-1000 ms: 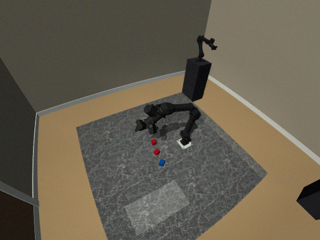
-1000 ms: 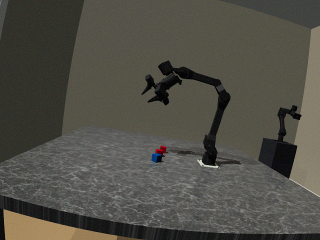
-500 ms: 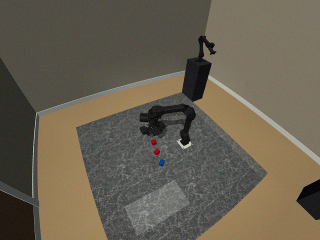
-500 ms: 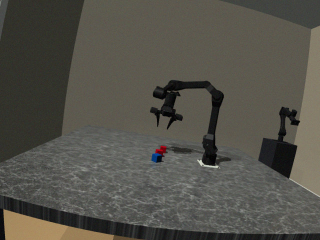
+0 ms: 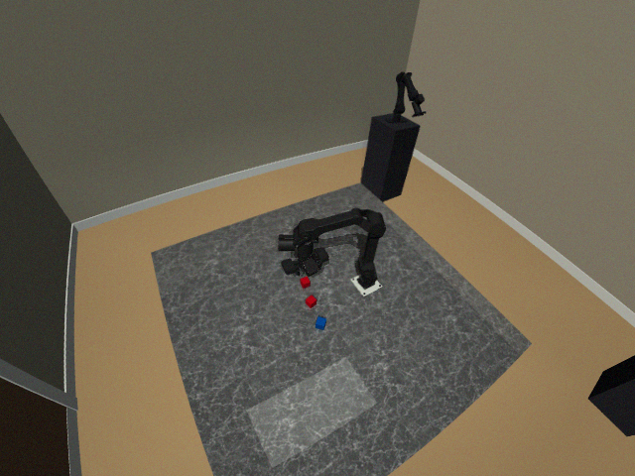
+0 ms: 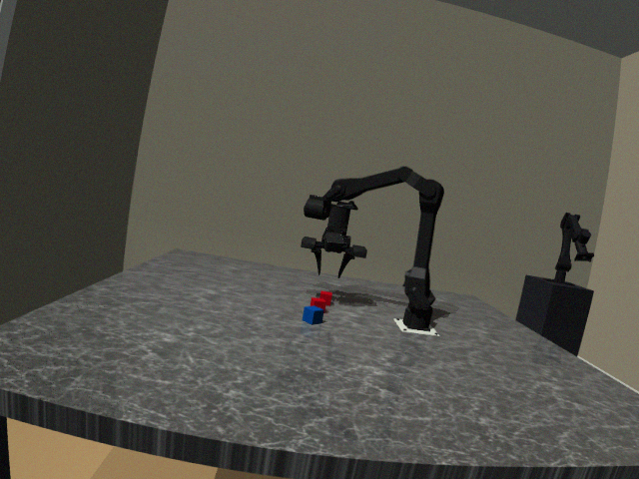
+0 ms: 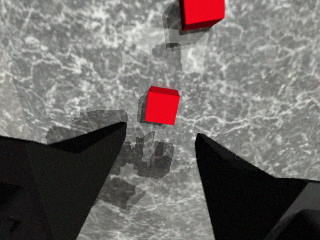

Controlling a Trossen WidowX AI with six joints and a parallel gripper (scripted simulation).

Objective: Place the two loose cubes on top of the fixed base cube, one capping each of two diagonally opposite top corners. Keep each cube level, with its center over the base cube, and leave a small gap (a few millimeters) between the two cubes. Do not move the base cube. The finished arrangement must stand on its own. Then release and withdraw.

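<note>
A red cube (image 5: 305,282) (image 6: 325,297) (image 7: 162,106) lies on the table at the arm's end of a short row. A second red cube (image 5: 311,300) (image 6: 317,303) (image 7: 203,12) lies in the middle, cut by the top edge of the wrist view. A blue cube (image 5: 320,322) (image 6: 313,314) stands at the other end, outside the wrist view. The three cubes stand apart, none stacked. My gripper (image 6: 328,275) (image 7: 161,133) is open and empty, pointing down well above the table near the first red cube. Its fingertips are hidden in the top view.
The dark marbled table (image 5: 220,317) (image 6: 206,381) bears the cubes and my arm's white base plate (image 5: 365,291) (image 6: 400,326), to the right of the row. Another arm stands on a dark pedestal (image 5: 389,159) (image 6: 552,314) beyond the table.
</note>
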